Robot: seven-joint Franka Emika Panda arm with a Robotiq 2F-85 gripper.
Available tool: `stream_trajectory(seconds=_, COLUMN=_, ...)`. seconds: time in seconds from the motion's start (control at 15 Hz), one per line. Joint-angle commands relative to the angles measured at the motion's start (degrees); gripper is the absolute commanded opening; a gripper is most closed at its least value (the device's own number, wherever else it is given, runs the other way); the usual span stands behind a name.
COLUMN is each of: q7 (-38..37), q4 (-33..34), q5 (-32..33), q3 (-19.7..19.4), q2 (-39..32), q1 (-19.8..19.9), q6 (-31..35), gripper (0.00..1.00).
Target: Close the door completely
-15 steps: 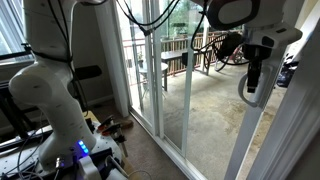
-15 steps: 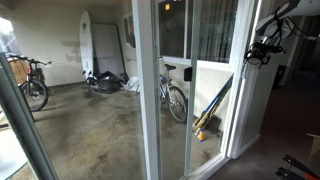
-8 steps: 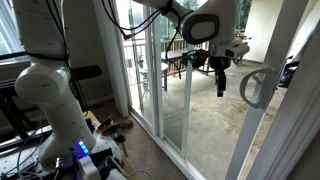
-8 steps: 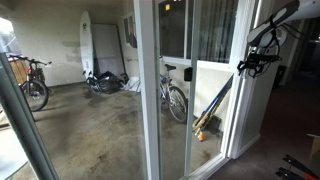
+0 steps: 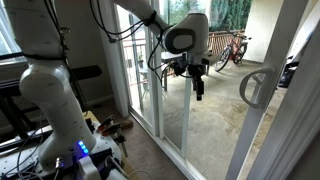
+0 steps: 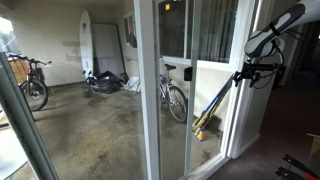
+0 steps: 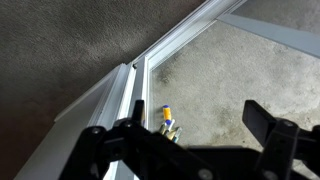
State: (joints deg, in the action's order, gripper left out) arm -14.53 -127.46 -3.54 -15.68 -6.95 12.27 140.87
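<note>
The door [image 5: 163, 118] is a tall clear glass panel in a narrow white frame, and it also shows in an exterior view from indoors [image 6: 147, 100]. A gap stays open between its edge and the wide white post with the grey loop handle [image 5: 254, 88]. My gripper [image 5: 198, 88] hangs in that gap, close to the door's edge and apart from the handle. It also shows in an exterior view [image 6: 240, 76]. In the wrist view my gripper [image 7: 185, 130] is open and empty, above the floor track [image 7: 140, 85] and bare concrete.
My white arm base [image 5: 61, 151] stands indoors with cables [image 5: 110, 125] on its stand. Outside are bicycles [image 6: 175, 98] [image 6: 30, 85] and a surfboard [image 6: 87, 45]. Blue-and-yellow tools [image 7: 167, 118] lie by the track.
My gripper has moved away from the loop handle on the post, across the open gap toward the glass panel's edge. The door itself looks unmoved.
</note>
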Motion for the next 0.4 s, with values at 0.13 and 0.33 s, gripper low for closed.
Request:
stream_trajectory(seconds=0.13, q7=-0.1, q4=-1.6, q5=0.1, q3=1.4, q2=1.1, q1=-0.4, q6=-0.1, gripper=1.0)
stream_trajectory(seconds=0.33, q7=-0.1, q4=-1.5, q5=0.1, q3=1.4, q2=0.9, q1=-0.2, q6=-0.1, gripper=1.0)
